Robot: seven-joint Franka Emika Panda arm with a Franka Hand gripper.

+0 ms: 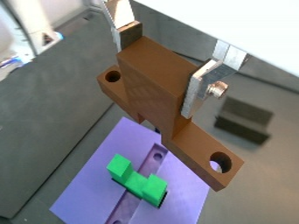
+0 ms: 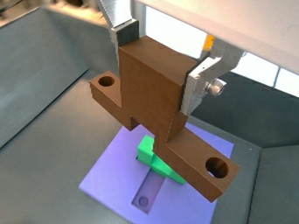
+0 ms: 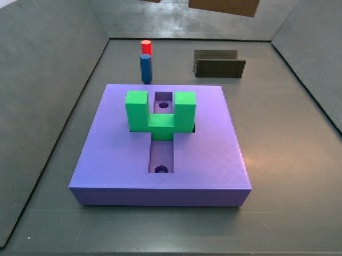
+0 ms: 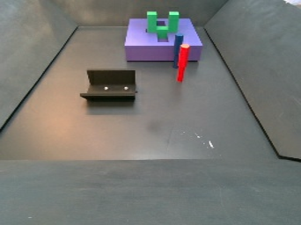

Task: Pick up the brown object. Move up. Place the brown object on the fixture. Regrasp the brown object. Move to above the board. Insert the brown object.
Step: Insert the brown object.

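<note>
Two silver fingers (image 1: 201, 86) of my gripper (image 2: 158, 54) press on either side of the brown object (image 2: 158, 101), closed firmly on its thick upper block. In both wrist views the piece hangs from my grip, well above everything below. It is a smooth, wood-coloured bar with short cross arms: one arm carries a round hole, and a second round hole sits in the other arm. In a side view only a brown corner of it shows at the upper edge (image 3: 230, 6).

Beneath it lies the board (image 1: 105, 179), a flat lavender block with a lengthwise slot, bearing a green U-shaped block (image 1: 135, 176). A blue peg and a red peg stand just beyond the board's far edge. The fixture (image 3: 219, 65) sits on the dark floor (image 4: 165, 123), apart from the board.
</note>
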